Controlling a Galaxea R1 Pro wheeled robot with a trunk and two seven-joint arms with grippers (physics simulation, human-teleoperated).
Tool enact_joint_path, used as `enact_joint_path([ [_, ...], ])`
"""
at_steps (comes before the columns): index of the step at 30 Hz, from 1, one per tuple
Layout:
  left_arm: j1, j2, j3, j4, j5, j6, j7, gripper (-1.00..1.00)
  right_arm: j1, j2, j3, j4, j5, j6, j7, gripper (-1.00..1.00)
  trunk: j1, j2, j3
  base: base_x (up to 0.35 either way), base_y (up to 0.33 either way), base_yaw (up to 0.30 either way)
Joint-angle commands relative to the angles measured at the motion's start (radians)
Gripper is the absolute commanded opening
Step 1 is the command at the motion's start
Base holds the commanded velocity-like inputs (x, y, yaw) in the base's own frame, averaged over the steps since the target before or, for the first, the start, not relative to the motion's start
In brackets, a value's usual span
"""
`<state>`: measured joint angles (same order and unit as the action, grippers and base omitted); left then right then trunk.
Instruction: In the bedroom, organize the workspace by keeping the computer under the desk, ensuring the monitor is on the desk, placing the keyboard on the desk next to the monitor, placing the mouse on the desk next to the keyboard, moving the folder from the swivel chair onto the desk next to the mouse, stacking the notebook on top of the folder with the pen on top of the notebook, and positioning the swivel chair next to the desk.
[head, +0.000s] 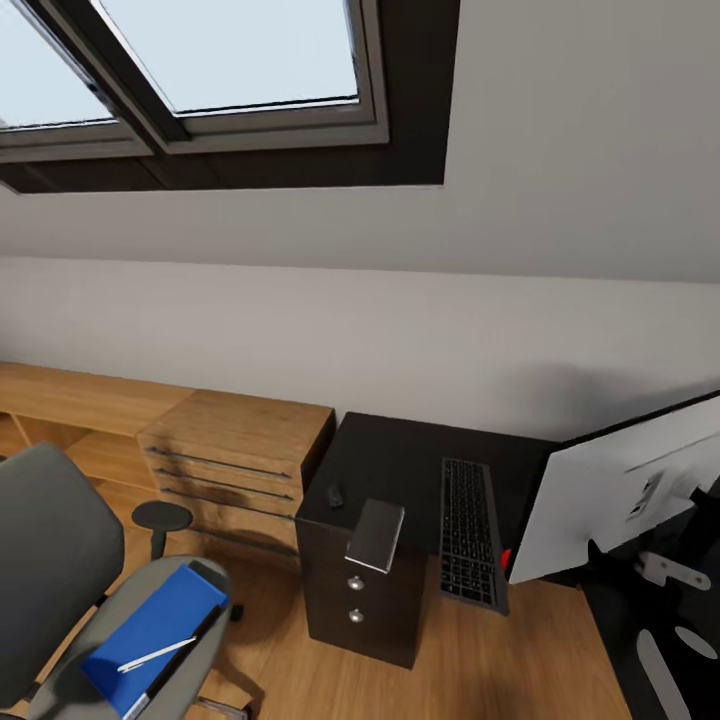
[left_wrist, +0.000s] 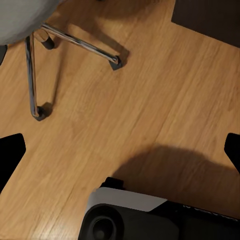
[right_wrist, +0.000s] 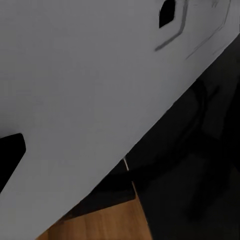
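- Left gripper (left_wrist: 120, 145): dark fingertips sit at opposite edges of the left wrist view, spread wide and released, holding nothing, above the wooden plank floor (left_wrist: 165, 90); right gripper's closure I cannot tell, its camera facing the white flat monitor back (right_wrist: 85, 85)
- Black rectangular desk (head: 400, 465): black slim keyboard (head: 470, 532) near its front edge beside the monitor; small black mouse (head: 336, 494) at the left corner; grey notebook (head: 376, 534) overhanging the front edge
- Grey swivel chair (head: 50, 560): blue flat folder (head: 150, 630) on the seat, white pen (head: 155, 655) on top
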<state>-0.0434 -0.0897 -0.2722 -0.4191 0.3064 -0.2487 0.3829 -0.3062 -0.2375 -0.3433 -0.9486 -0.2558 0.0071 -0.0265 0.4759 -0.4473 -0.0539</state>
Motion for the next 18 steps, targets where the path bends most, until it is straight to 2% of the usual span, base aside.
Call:
enact_joint_path([
  [1, -0.001, 0.001, -0.009, 0.000, 0.009, -0.004, 0.007, 1.00, -0.001, 0.000, 0.001, -0.001, -0.010, 0.001, -0.003, 1.00, 0.001, -0.002, -0.002, 0.163, 0.000, 0.000],
  [8, -0.001, 0.001, -0.009, 0.000, 0.009, -0.004, 0.006, 1.00, -0.001, 0.000, 0.001, -0.001, -0.010, 0.001, -0.003, 1.00, 0.001, -0.002, -0.002, 0.070, 0.000, 0.000],
  [18, -0.001, 0.000, -0.013, 0.000, 0.008, -0.007, 0.006, 1.00, -0.001, 0.000, 0.001, -0.001, -0.010, 0.001, -0.003, 1.00, 0.001, -0.002, -0.002, 0.176, 0.000, 0.000],
])
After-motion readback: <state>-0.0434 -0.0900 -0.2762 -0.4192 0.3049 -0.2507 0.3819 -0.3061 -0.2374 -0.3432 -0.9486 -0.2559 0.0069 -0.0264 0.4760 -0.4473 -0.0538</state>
